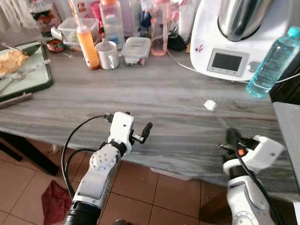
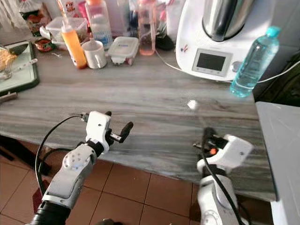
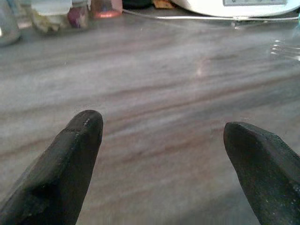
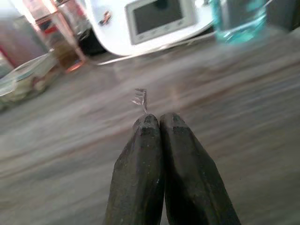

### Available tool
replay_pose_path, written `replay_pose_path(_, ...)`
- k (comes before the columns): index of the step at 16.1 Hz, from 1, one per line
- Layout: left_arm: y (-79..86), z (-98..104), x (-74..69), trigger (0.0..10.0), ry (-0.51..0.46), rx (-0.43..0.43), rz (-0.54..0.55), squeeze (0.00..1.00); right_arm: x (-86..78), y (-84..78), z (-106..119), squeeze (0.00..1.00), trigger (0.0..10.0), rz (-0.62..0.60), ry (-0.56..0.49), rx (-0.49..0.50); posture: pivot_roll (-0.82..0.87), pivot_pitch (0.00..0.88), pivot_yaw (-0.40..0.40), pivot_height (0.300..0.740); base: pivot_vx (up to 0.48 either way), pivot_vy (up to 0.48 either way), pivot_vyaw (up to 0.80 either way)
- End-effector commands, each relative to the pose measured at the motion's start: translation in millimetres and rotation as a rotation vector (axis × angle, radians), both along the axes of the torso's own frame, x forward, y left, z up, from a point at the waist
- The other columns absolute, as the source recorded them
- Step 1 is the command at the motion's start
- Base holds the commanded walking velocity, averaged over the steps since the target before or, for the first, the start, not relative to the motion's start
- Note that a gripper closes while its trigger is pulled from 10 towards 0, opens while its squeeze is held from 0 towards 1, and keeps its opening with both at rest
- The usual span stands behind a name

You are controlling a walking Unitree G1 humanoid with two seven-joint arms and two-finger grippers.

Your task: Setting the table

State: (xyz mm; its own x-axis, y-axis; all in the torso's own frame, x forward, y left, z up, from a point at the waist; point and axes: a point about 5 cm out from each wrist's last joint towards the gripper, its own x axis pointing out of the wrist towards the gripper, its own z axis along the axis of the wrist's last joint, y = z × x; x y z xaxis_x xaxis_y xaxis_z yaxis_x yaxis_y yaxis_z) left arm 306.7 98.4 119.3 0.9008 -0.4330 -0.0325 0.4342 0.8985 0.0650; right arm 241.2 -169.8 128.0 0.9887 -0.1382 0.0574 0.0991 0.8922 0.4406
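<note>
My right gripper [image 1: 231, 136] hovers low over the grey marble-look table [image 1: 154, 93] near its front edge, shut on a shiny fork [image 1: 209, 104]. The fork's tines [image 4: 139, 97] stick out past the closed fingertips [image 4: 159, 123] toward the back of the table, and they also glint in the left wrist view [image 3: 285, 48]. My left gripper [image 1: 137, 122] is at the front edge, left of the middle, open with nothing between its fingers [image 3: 77, 140]. It points across the bare tabletop toward the fork.
A dark tray [image 1: 28, 82] with food and metal cutlery lies at the far left. Along the back stand an orange bottle [image 1: 87, 44], a white mug [image 1: 108, 55], a lidded container [image 1: 136, 49] and a white kitchen machine [image 1: 234, 42]. A blue water bottle [image 1: 274, 61] stands right.
</note>
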Motion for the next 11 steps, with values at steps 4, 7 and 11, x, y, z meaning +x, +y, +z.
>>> replay_pose_path(4,1.3,4,-4.5,10.0,-0.014,0.000,-0.003,0.00,-8.3,25.0,-16,0.00,10.0,0.073,0.028,0.263,0.06,0.173,-0.007,0.714,0.000,0.000,0.00)
replay_pose_path(7,1.5,4,-5.3,10.0,-0.011,0.002,-0.012,0.00,-17.0,18.9,-22,0.00,10.0,0.092,0.043,0.280,0.06,0.171,-0.003,0.714,0.000,0.000,0.00)
replay_pose_path(11,4.2,4,-3.1,10.0,-0.007,0.025,-0.020,0.00,-29.3,17.3,-30,0.00,10.0,0.088,0.021,0.113,0.06,0.188,0.037,0.714,0.000,0.000,0.00)
